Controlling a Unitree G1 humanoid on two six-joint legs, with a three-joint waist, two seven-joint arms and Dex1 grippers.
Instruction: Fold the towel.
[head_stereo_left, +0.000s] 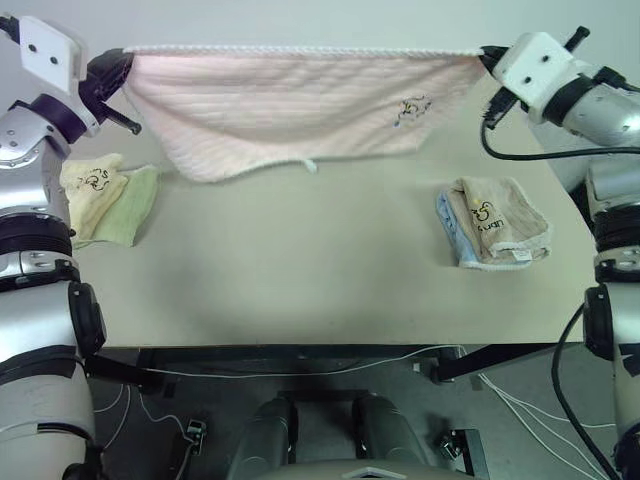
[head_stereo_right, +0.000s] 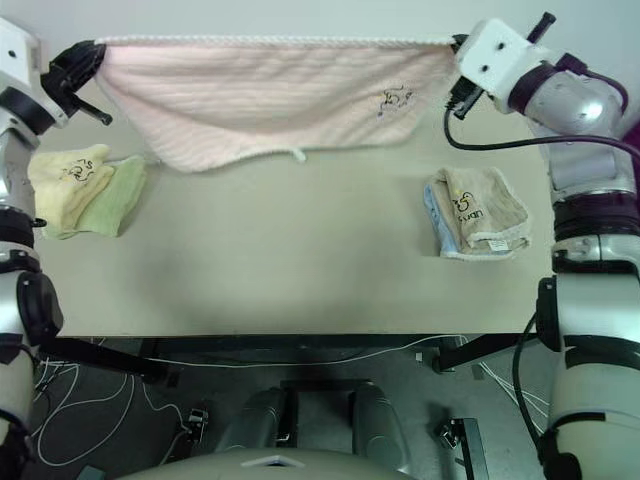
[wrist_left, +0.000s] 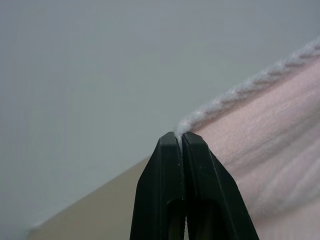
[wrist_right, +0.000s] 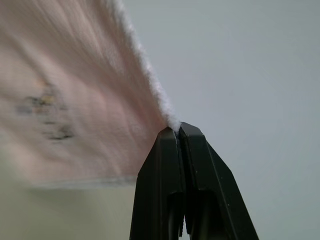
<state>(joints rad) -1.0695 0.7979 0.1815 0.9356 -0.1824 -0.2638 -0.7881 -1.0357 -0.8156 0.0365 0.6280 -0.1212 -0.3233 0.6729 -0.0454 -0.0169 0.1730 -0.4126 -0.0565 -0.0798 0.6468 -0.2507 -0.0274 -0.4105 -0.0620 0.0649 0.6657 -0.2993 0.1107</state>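
- The towel (head_stereo_left: 290, 105) hangs in the air above the far part of the table (head_stereo_left: 300, 270), stretched out wide between the two grippers.
- Its top edge — the white stitched one — runs taut and nearly level from one gripper to the other; the lower edge sags in a curve, deepest toward the robot's left.
- The left gripper (wrist_left: 179, 136) is pinched tight on the towel's top corner on the robot's left; in the left wrist view the two black fingers meet with the white edge caught between their tips.
- The right gripper (wrist_right: 177, 128) is clamped the same way on the opposite top corner, its fingers pressed together on the white edging.
- A small dark logo (head_stereo_left: 411, 110) sits on the towel near the robot's right end, and a small white loop tag (head_stereo_left: 311, 164) hangs from the lower edge.
- On the table at the robot's left lie a folded yellow towel (head_stereo_left: 92, 190) and a light-green towel (head_stereo_left: 132, 205), touching each other.
- At the right lies a folded beige towel (head_stereo_left: 500, 220) on top of a blue towel (head_stereo_left: 447, 222) — well apart from the hanging one.
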